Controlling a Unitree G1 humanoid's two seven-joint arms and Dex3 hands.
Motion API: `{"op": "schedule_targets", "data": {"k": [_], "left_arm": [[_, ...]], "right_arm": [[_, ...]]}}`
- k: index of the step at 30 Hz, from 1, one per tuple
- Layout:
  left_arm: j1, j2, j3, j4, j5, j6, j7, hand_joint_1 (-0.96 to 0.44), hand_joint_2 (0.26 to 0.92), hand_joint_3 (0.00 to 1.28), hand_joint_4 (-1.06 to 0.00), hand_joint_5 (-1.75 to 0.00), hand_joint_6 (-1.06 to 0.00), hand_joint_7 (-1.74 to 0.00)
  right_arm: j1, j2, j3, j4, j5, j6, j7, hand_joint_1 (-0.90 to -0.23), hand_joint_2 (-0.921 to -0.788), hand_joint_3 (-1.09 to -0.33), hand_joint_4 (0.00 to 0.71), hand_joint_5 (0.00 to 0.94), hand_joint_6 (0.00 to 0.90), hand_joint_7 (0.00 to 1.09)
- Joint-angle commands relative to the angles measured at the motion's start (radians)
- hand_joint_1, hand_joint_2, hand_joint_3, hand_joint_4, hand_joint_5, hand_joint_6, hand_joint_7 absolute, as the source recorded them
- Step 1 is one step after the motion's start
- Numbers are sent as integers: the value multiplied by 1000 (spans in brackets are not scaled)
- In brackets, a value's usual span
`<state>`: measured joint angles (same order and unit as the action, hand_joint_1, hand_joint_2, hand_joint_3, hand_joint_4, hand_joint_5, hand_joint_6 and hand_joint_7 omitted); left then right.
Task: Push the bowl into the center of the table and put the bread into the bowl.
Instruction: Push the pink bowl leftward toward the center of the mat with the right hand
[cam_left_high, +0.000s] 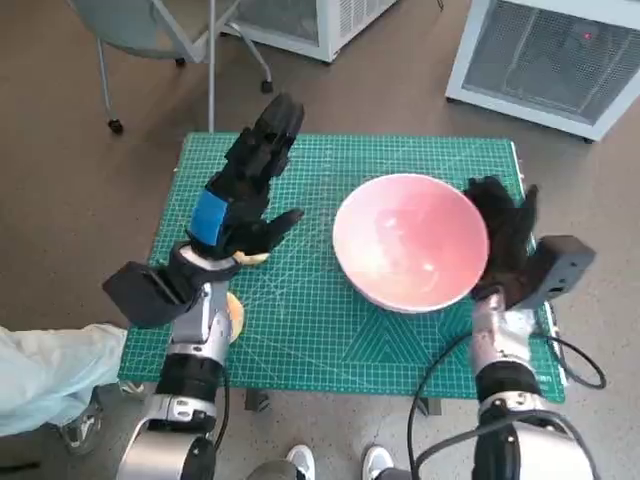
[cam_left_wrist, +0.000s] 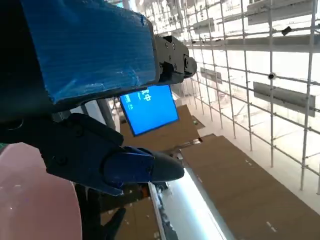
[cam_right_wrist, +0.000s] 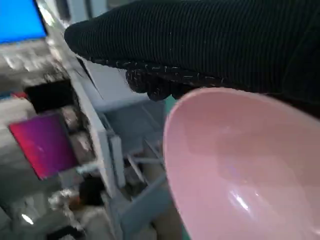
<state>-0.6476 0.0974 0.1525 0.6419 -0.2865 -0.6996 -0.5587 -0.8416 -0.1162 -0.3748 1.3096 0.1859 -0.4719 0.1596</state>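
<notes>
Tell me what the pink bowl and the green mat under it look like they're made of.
Pink bowl: probably glossy plastic or melamine, with small bright highlights on a smooth inside. Green mat: likely a matte rubbery or vinyl cutting mat, printed with a white grid and angle lines.

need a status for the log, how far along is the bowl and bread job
Done: nothing fully. The pink bowl sits right of the green mat's middle and is empty. In hand: the right hand lies against the bowl's outer right side, placed to push it. Left: finish centering, then the bread, mostly hidden under the left forearm near the mat's left edge; the left hand hovers spread and empty.
</notes>
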Motion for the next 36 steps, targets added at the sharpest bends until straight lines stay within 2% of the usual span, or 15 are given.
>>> {"op": "schedule_targets", "data": {"k": [1,8,22,28,34,36], "left_arm": [[28,24,3,-31,7,1,9,-604,921,326,-103,-9,-200,-68],[60,37,6,-73,-9,28,8,-609,921,321,-112,-11,-205,-66],[119,45,11,-159,-21,80,26,-587,921,303,-97,0,-208,-55],[130,45,8,-175,-20,85,36,-582,921,301,-85,0,-210,-51],[133,50,11,-177,-17,84,46,-572,921,300,-81,0,-210,-46],[128,51,13,-170,-19,84,48,-571,921,300,-80,0,-210,-45]], "right_arm": [[-11,21,13,19,-22,42,-16,-623,-921,-834,102,5,73,329],[-35,49,13,17,-24,55,-8,-624,-921,-826,126,13,89,316],[-72,84,32,25,-51,87,-26,-658,-921,-834,140,11,109,292],[-79,74,36,21,-56,78,-17,-660,-921,-832,156,15,119,287],[-89,45,45,2,-67,30,-3,-672,-921,-840,149,7,123,277],[-92,36,49,-12,-67,-5,11,-684,-921,-838,140,4,119,272]]}}
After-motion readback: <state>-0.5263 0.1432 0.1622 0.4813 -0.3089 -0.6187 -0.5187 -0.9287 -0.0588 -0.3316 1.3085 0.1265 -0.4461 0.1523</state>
